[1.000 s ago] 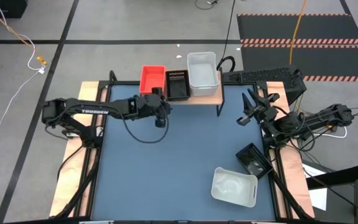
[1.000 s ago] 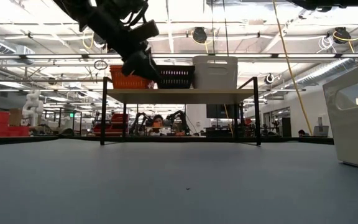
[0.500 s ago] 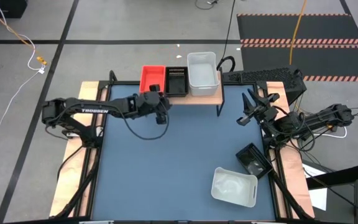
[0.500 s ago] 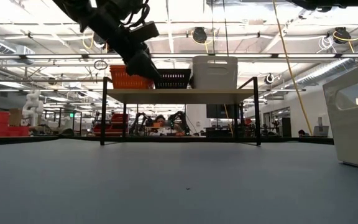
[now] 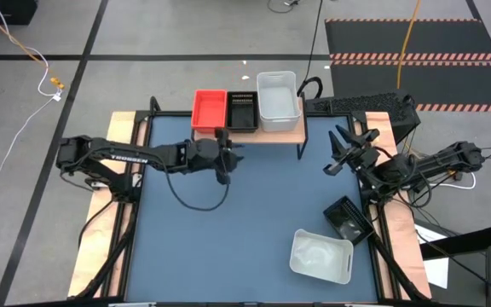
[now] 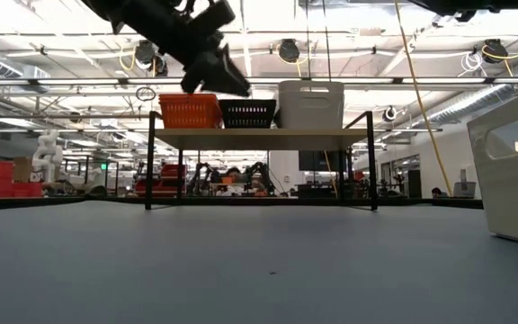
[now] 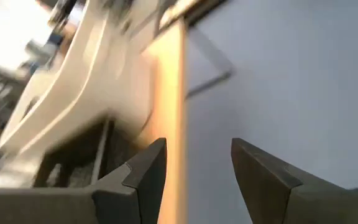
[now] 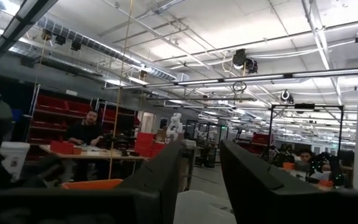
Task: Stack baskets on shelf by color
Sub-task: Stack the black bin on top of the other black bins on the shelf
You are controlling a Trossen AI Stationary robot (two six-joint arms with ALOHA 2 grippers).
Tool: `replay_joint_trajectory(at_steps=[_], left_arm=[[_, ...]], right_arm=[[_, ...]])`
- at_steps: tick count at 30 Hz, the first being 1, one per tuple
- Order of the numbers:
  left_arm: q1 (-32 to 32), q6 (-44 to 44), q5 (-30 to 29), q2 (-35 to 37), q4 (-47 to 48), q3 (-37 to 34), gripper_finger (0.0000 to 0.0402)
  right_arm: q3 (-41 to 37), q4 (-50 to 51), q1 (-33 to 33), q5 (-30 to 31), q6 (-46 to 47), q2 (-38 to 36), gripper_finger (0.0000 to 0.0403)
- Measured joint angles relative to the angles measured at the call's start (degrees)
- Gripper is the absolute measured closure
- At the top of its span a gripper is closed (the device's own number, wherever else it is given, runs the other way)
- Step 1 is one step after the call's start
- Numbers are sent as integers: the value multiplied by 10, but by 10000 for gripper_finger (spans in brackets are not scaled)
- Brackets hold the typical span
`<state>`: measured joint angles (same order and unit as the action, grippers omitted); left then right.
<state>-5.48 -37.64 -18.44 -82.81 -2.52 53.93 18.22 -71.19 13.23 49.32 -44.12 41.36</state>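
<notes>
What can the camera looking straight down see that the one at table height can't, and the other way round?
Only the high view shows the right end effector at the table's right edge and a black basket lying on the blue table near it. Only the low view shows the room behind with its ceiling lights. Both show the shelf carrying a red basket, a black one and a white one side by side, the left end effector empty in front of it, and another white basket on the table.

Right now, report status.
Left tool open, empty, beside shelf. Right tool open, idle. Red, black, white baskets on shelf; two on table.
</notes>
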Motion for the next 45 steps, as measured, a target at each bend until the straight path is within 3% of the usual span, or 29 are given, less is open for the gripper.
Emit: replay_joint_trajectory(at_steps=[5,10,15,24,33,40,45], left_arm=[[-1,13,155,-28,-92,0,220],[-1,17,240,-111,-243,12,220],[4,7,309,-232,-258,103,220],[28,-87,372,-433,-120,379,220],[67,-17,460,-591,-93,604,220],[81,-46,460,-689,-77,715,220],[77,-82,449,-727,-84,746,220]], right_arm=[[0,16,0,-1,15,1,294],[0,30,0,-23,21,4,294],[21,91,0,-47,35,9,294],[36,138,0,-27,33,11,294],[36,136,0,3,14,11,294],[36,136,0,3,14,11,294],[36,137,0,4,14,11,294]])
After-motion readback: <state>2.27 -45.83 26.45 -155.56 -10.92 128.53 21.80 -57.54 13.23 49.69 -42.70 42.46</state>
